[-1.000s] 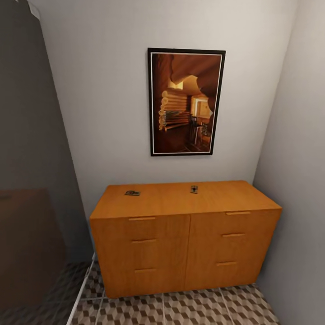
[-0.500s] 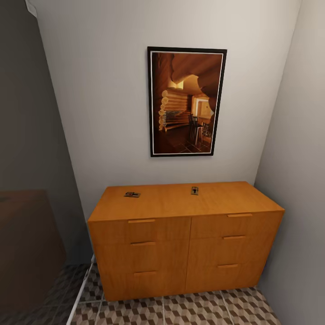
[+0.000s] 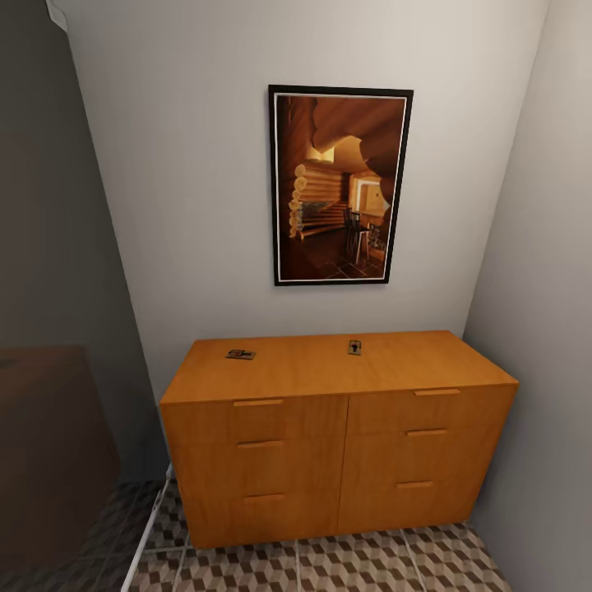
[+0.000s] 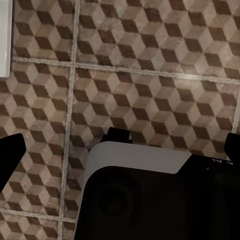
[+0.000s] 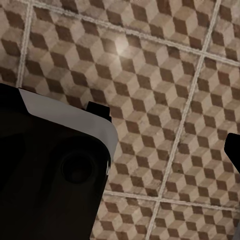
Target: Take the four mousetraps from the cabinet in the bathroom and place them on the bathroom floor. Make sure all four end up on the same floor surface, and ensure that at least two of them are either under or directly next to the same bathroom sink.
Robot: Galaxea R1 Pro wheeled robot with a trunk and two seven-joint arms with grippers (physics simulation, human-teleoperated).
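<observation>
Left gripper (image 4: 122,150) points down over the brown, beige and white cube-patterned tile floor (image 4: 150,65), dark fingertips at the frame edges set wide apart, nothing between them. Right gripper (image 5: 165,130) hangs over the same tiling (image 5: 150,75); one fingertip shows at the edge, too little to tell if it's open or closed. Out ahead in the head view, well away from both tools, stands the low orange-brown wooden cabinet (image 3: 337,444) against the pale wall. Two small flat mousetraps lie on its top near the back edge: one toward the left (image 3: 241,354), one near the middle (image 3: 354,347). Above hangs a black-framed picture (image 3: 340,186).
</observation>
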